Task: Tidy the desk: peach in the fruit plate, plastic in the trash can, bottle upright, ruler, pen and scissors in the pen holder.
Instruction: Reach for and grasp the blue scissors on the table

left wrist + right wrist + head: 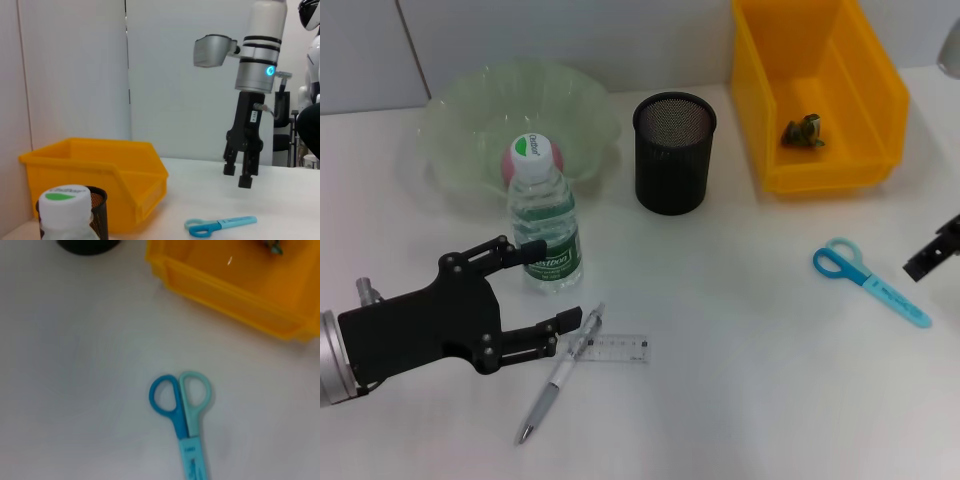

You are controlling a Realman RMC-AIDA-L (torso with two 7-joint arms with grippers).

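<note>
The left gripper (548, 283) is being held with fingers apart just near of the upright bottle (544, 222), seemingly releasing it, while the right gripper (241, 176) is being hung, wide open, above the scissors (868, 281).

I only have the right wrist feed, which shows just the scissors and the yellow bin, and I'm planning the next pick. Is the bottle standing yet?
Observer: Yes, the bottle stands upright in front of the fruit plate.
Operator: Where is the left gripper?
Observer: The left gripper is open, low beside the bottle. I cannot tell whether it touches it.
Operator: And the pen and ruler?
Observer: The pen lies across the ruler on the table, outside the pen holder.
</note>
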